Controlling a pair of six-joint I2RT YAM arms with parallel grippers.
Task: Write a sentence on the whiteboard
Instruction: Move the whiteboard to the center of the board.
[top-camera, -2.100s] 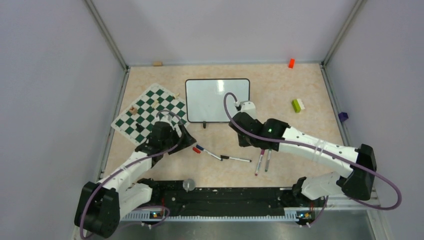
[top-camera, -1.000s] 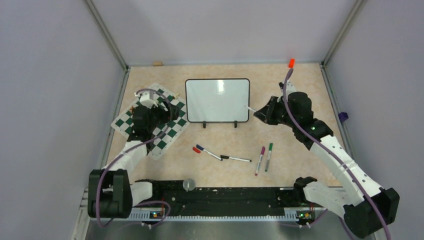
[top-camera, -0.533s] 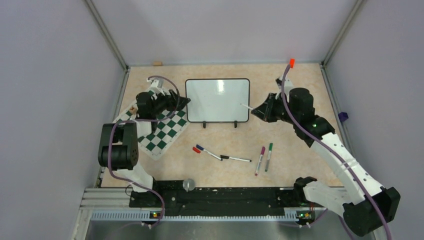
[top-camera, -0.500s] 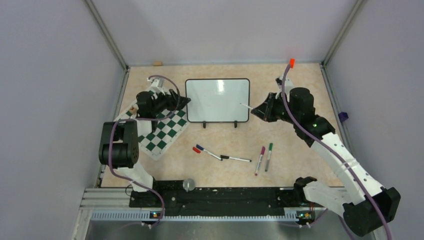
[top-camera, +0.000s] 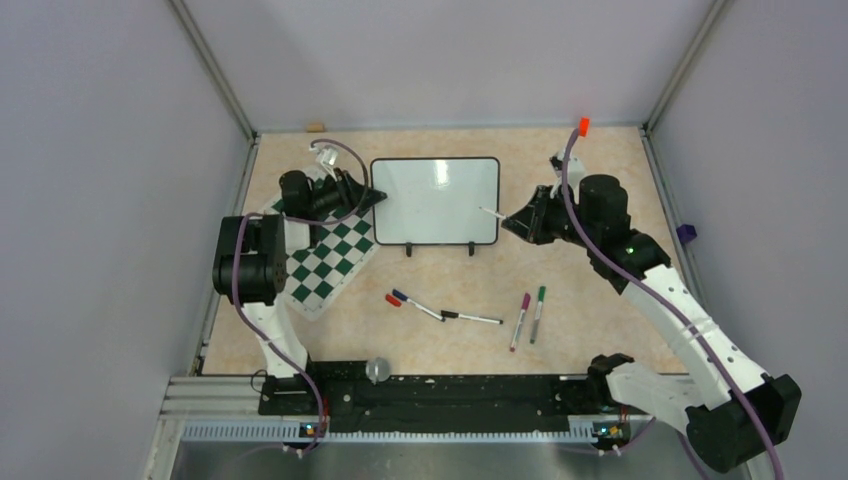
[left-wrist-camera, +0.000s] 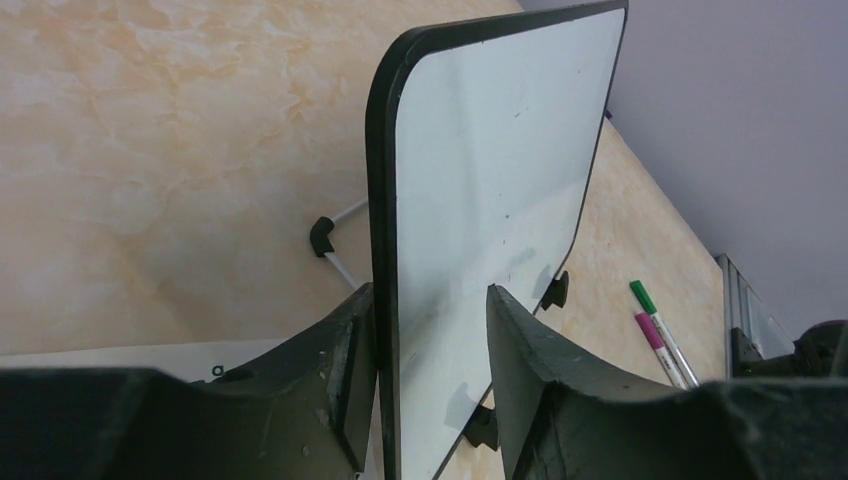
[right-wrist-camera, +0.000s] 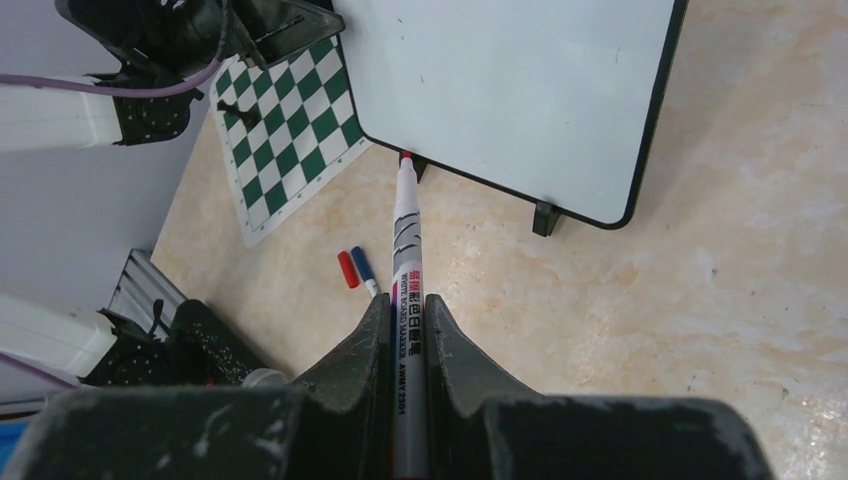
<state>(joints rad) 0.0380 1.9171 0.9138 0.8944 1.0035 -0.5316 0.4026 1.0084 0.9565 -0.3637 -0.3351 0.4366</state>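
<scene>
My right claw (right-wrist-camera: 407, 305) clenched on marker (right-wrist-camera: 407, 250), red tip forward, near lower edge of whiteboard (right-wrist-camera: 520, 100). Barrel print is large Chinese characters; smaller line below too fine to read. Whiteboard upright on 2 black feet, mid-table, just beside chess mat (top-camera: 335, 262). My left claw (left-wrist-camera: 430, 300) straddles board's mat-side edge, 1 finger per face; squeezing or not, cannot tell.

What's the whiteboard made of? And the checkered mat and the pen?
The whiteboard: glossy, light glints off it, probably coated board; its black frame looks plastic. The checkered mat: thin, lies flat, maybe vinyl or paper. The pen: smooth printed barrel, probably plastic.
</scene>
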